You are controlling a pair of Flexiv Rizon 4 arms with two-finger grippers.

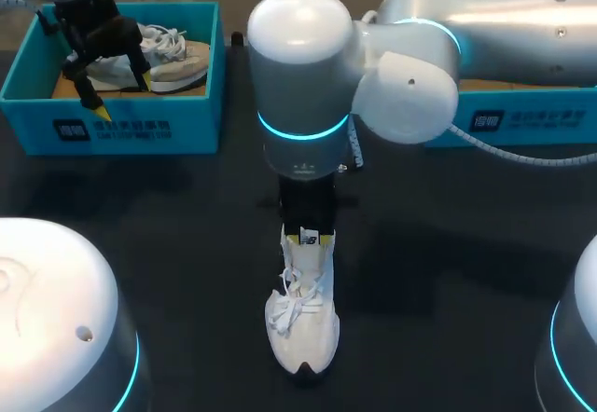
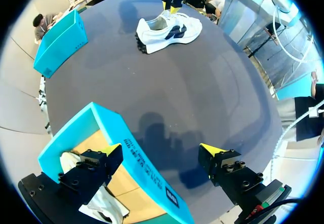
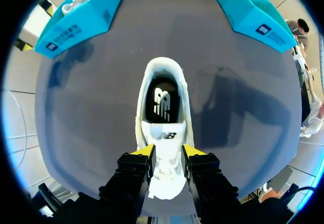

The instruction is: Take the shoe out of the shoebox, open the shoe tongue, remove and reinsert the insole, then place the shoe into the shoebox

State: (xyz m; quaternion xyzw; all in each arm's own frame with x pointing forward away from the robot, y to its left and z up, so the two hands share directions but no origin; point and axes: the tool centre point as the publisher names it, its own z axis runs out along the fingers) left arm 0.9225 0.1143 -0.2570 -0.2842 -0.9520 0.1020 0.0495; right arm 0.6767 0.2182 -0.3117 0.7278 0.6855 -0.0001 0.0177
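Observation:
A white shoe stands on the dark table, toe towards me. Its black insole shows inside the opening. My right gripper comes down over the shoe from the right, shut on the raised tongue, with one yellow tip on each side. At the back left my left gripper hangs open over the front wall of a blue shoebox. In the left wrist view one finger is inside the box and the other is outside it. A second pale shoe lies in that box.
Another blue box stands at the back right, partly behind my right arm. Bare dark table surrounds the white shoe on both sides.

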